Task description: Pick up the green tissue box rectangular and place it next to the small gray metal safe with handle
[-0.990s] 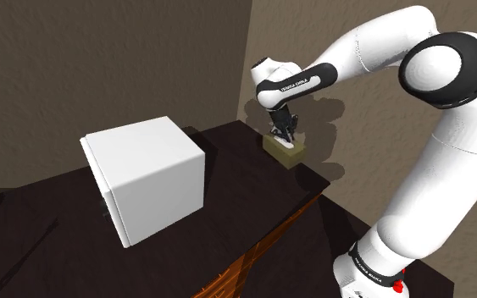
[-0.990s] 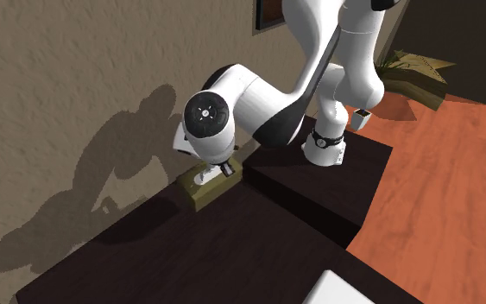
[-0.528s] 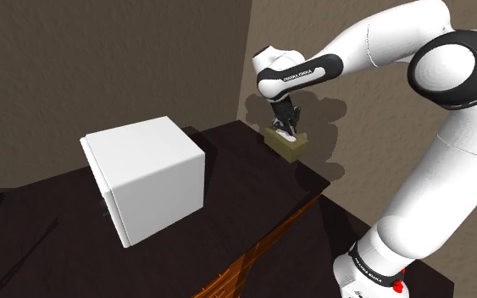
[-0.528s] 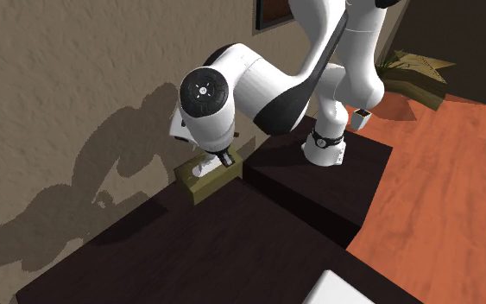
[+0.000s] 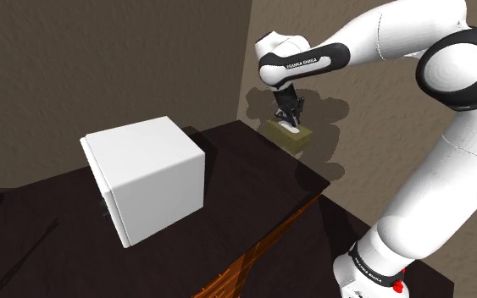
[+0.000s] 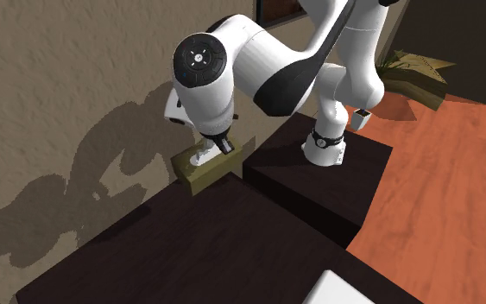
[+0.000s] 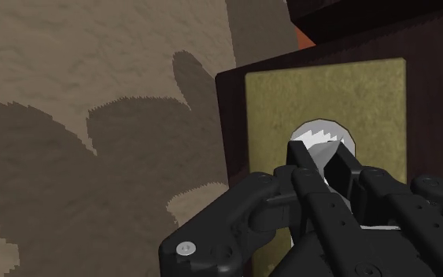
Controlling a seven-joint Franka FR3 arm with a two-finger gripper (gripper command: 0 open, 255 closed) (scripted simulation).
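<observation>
rising with the arm, the box (image 5: 300,140) is now hanging just clear of the bench (image 5: 253,199), the pincer (image 5: 290,124) clamping narrow on its top. the grasp is seemingly holding, so carrying it across to the white safe (image 5: 147,173) is coming next.

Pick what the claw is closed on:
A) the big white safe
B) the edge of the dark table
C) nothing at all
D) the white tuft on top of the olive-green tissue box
D: in the wrist view the claw pinches the white tuft on the olive-green tissue box, while the white safe stands apart from it.
</observation>
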